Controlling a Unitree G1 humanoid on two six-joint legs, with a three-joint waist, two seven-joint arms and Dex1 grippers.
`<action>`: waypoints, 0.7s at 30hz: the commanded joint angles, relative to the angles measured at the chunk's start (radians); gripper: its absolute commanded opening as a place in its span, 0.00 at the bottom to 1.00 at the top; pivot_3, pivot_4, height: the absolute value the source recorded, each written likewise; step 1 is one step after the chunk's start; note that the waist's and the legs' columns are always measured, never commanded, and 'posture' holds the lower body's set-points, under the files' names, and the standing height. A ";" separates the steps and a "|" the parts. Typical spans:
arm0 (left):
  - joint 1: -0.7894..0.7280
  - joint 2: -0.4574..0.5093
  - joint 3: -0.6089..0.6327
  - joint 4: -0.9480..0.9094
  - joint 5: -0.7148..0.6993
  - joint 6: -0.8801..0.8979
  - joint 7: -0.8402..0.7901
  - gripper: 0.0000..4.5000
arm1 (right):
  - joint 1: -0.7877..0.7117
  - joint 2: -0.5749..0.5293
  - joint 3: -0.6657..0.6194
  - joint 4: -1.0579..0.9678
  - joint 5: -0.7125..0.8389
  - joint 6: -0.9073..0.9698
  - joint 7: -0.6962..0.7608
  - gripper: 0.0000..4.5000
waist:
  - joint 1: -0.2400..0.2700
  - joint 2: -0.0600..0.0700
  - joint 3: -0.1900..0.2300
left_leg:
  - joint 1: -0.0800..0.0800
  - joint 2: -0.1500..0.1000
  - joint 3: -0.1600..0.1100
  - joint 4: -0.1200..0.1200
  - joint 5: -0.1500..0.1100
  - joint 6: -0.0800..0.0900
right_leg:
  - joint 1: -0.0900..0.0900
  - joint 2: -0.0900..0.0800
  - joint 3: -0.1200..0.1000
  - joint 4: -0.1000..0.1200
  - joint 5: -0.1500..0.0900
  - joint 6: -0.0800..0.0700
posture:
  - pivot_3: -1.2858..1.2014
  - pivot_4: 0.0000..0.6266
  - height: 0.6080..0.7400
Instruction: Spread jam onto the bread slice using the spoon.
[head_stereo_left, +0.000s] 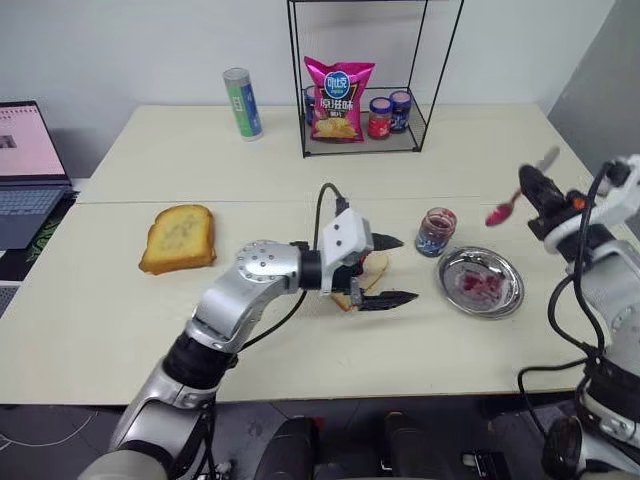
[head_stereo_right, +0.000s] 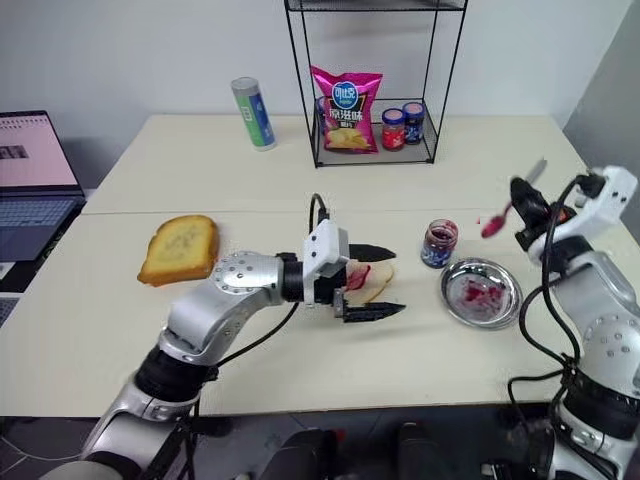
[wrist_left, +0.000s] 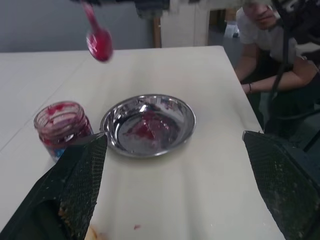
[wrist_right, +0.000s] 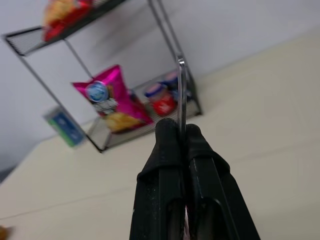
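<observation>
From the head, the left gripper (head_stereo_left: 383, 270) stood wide open well above the bread (head_stereo_left: 372, 272) on the bench (head_stereo_left: 120, 320), jam (head_stereo_right: 358, 276) smeared on it. The right gripper (head_stereo_left: 528, 185) was clamped on the spoon (head_stereo_left: 505, 207), held up above the dish (head_stereo_left: 481, 281). The left wrist showed the jar (wrist_left: 61, 127) beside that dish. The right wrist showed fingers (wrist_right: 167, 165) pinching the handle.

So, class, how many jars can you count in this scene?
4: an open, jam-smeared jar on the table beside the steel dish, and three lidded jars on the wire rack's shelf; the chip bag may hide others.
</observation>
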 joint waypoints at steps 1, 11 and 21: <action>-0.012 -0.027 -0.048 0.087 0.088 -0.103 -0.016 1.00 | 0.136 0.061 -0.021 0.009 -0.062 -0.102 0.011 0.00 | 0.001 0.000 0.000 | 0.001 0.000 -0.001 0.000 0.000 0.000 | 0.002 0.000 -0.001 -0.001 0.000 0.000 | 0.52 0.24 1.00; 0.030 -0.043 -0.034 0.055 0.115 -0.111 -0.005 1.00 | 0.147 0.188 -0.023 0.114 -0.032 -0.223 0.027 0.00 | -0.009 0.001 0.000 | 0.004 0.000 0.003 0.001 0.000 0.000 | 0.002 0.001 0.002 0.000 0.002 0.002 | 0.52 0.24 1.00; 0.027 -0.061 -0.005 0.037 0.105 -0.084 0.022 1.00 | 0.114 0.196 -0.037 0.303 -0.036 -0.372 0.127 0.00 | -0.003 0.001 0.000 | 0.003 -0.001 0.003 0.001 0.000 0.000 | 0.003 0.001 0.002 0.000 0.002 0.002 | 0.52 0.24 1.00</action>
